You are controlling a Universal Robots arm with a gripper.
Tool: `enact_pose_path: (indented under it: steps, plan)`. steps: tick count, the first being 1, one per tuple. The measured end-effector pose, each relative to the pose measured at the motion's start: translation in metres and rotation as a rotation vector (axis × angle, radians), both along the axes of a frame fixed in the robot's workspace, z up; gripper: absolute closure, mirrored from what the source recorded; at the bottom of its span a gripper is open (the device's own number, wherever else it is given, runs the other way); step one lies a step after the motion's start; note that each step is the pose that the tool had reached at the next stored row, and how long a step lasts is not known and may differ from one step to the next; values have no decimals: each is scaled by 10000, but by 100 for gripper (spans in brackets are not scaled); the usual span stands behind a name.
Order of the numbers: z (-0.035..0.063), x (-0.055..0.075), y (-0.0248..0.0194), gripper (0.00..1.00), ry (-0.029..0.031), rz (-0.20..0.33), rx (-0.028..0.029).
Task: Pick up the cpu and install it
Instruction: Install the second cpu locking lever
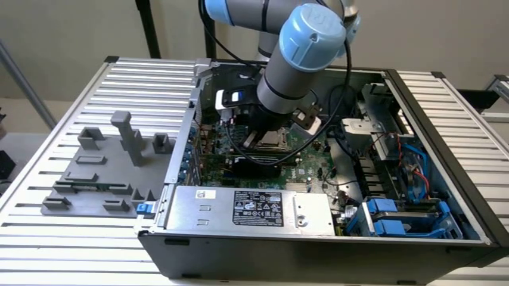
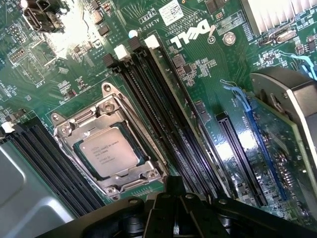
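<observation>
From the exterior view I am looking at a ribbed metal table with a pale wall behind it and black stand legs rising at the back. An open computer case is lying on the table with its side off. Beside the case, toward the exterior view's left, a grey fixture plate is sitting on the ribs, with upright pegs and slots moulded into it.

Inside the case, the green motherboard is covering the floor. The silver labelled power-supply box is lying along the near wall of the case, and blue drive brackets are sitting in the near corner toward the exterior view's right. Black cables are looping over the board. The arm is reaching down into the case over the middle of the motherboard, and the silver metal of the socket is showing just below and beside the gripper.

In the wrist view I am seeing the motherboard up close. The cpu is lying flat inside the socket frame, its silver top facing up, with black memory slots running just beside the frame. A finned heatsink is standing well apart from the socket. The gripper is hanging above the board near the socket, clenched and carrying nothing, clear of the cpu.
</observation>
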State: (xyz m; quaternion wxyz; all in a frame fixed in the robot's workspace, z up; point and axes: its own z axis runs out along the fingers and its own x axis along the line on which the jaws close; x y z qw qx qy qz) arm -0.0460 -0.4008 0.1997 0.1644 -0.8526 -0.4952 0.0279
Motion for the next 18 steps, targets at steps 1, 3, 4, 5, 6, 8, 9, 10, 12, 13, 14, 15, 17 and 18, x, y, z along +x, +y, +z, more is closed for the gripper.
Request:
enact_pose_path:
  steps: [1,3,4,5,6,8,9,10,12,13,14,15,17,18]
  plan:
    - [-6,-2,1,89,0,-1,2]
    - [-17,-7,3,89,1,-1,-1]
    - [-21,-8,6,89,2,0,-3]
    - [-23,-8,8,89,2,1,-2]
    - [-25,-9,11,89,2,1,-1]
    - [-27,-10,16,89,2,1,4]
    - [-27,-10,18,89,2,0,6]
    - [-28,-10,21,89,2,0,11]
    - [-29,-11,26,89,2,0,20]
    - [-30,-11,28,89,2,0,25]
    - [-30,-11,30,89,2,0,29]
    - [-31,-11,32,89,2,1,34]
    - [-34,-11,36,89,2,0,44]
    - [-35,-11,39,89,1,0,51]
